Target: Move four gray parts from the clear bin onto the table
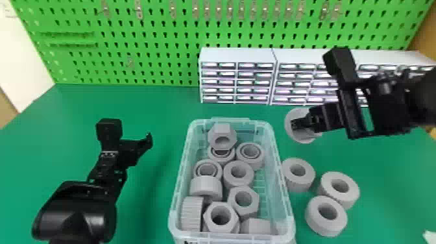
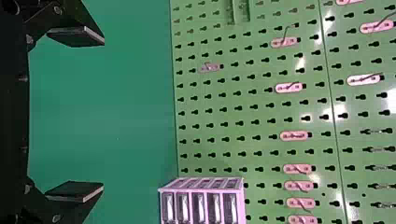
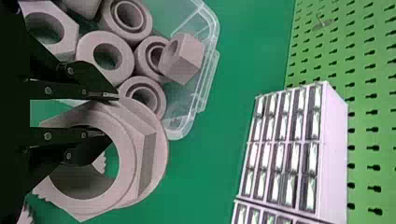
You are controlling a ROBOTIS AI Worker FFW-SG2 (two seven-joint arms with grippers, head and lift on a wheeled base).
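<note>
Judged to be at the placing step of the fourth transfer. Clamped on the wall of a flanged gray part (image 1: 301, 137) with the right end effector (image 3: 113, 115), one finger inside the bore and the other against the outside. Located beyond the right side of the clear bin (image 1: 176, 224), in front of the drawer cabinets (image 1: 238, 55), held clear above the worktop (image 1: 389, 178). Set down beside the bin: three ring-shaped gray parts (image 1: 296, 186) (image 1: 353, 194) (image 1: 327, 227), grouped close together, bores upward. Left inside the bin: several more gray parts (image 1: 206, 188), some stacked or lying on their sides. Parked over the worktop, left of the bin, with fingers wide apart: the left end effector (image 2: 102, 114).

Next, as a judgement: lower the held part onto the bare worktop near the set-down group, level the base, spread the fingers gently, then withdraw straight out of the bore. Likely to tip or drag if released tilted, or if caught on the inner finger. Expected to complete the count of four once released.
</note>
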